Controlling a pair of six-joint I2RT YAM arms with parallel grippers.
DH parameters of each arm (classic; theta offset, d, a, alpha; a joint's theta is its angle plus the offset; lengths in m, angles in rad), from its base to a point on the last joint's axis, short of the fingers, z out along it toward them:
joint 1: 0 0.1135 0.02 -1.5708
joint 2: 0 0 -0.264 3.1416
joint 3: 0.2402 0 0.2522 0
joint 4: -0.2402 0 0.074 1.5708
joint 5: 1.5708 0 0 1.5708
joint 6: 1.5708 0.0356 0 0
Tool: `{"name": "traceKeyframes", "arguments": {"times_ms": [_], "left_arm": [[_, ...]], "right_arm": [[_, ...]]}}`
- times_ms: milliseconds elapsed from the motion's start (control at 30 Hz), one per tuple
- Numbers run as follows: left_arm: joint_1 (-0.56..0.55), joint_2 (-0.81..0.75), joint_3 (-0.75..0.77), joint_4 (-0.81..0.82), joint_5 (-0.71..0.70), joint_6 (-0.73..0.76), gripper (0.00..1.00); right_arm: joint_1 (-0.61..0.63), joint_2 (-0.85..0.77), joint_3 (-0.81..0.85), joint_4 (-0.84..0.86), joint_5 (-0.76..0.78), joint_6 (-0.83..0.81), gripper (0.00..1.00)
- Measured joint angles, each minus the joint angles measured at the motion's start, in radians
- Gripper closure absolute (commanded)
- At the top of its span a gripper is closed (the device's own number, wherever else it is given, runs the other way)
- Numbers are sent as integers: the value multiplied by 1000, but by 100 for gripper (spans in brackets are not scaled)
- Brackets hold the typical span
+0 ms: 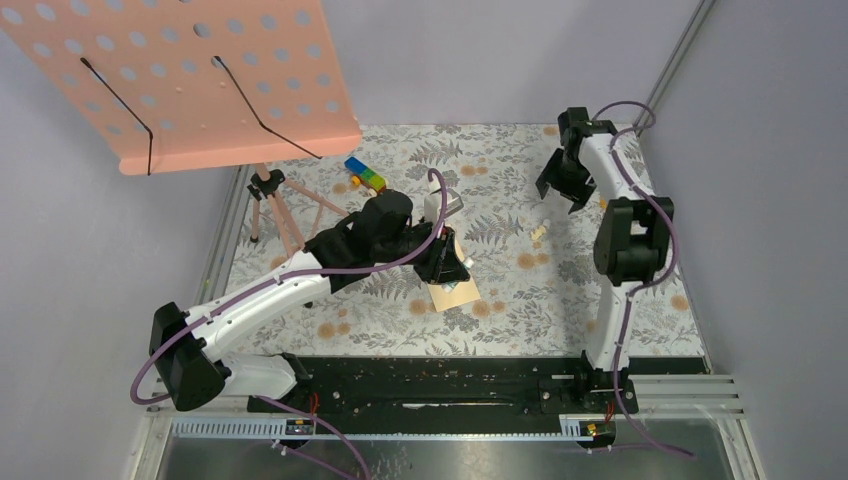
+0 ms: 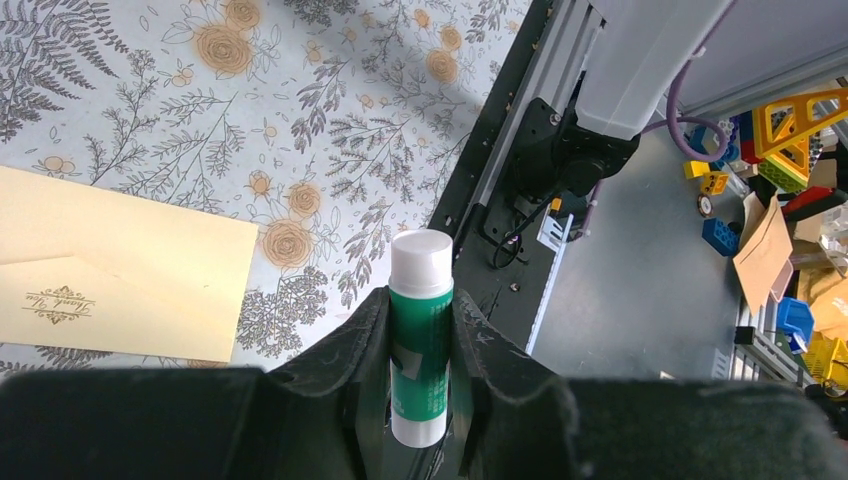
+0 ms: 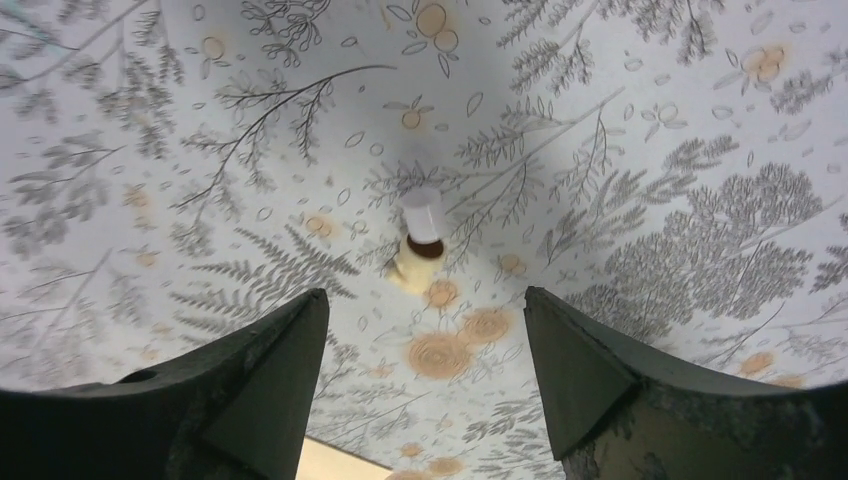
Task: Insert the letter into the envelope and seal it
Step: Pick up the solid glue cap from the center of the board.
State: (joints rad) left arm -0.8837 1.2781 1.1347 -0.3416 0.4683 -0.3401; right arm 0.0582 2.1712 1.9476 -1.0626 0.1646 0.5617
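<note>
1. One envelope [image 2: 130, 250] of smooth pale tan paper, oblong. It lies flat on the tablecloth [image 1: 500, 160] near the table's middle. Its flap side is up, and a small ornate gold imprint sits on the pointed flap.
2. Tablecloth: matte pale fabric printed with grey ferns and orange roses.
3. Glue stick [image 2: 420, 340]: a smooth plastic cylinder with a glossy green body and a white end that projects past the fingertips.
4. Left gripper [image 2: 420, 300]: the black, rough-textured fingers are pinched against both sides of the glue stick's green body. The envelope lies just to one side of it in the wrist view. From above, the gripper overlaps the envelope's far end.
5. Left arm: it reaches diagonally from its near-left base to the table's middle, with the wrist bent downward.
6. Right gripper [image 3: 425, 300]: the wedge-shaped black fingers are spread wide with nothing between them. It hangs over the far right of the cloth.
7. Directly below the right gripper lies a small white cylindrical piece [image 3: 422, 215] with a dark opening. A cream-coloured bit touches it.
8. Right arm: it rises steeply from its base with the elbow high. The forearm runs toward the far edge.
9. A pink perforated board [image 1: 200, 70] stands on a tripod [image 1: 270, 200] at far left. Coloured blocks [image 1: 366, 174] lie near it.
</note>
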Motion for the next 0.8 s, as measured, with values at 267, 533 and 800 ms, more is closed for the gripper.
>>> {"name": "traceKeyframes", "arguments": {"times_ms": [267,533,800], "left_arm": [[0,0,0,11,8,-11,100],[0,0,0,21,8,-25,100],[0,0,0,21,7,-26,100]], "right_arm": [[0,-327,-393,262,-3,256,15],[-1,-223,-380,299,-56,418,19],[-1,-204,-476,318,-48,569,25]]}}
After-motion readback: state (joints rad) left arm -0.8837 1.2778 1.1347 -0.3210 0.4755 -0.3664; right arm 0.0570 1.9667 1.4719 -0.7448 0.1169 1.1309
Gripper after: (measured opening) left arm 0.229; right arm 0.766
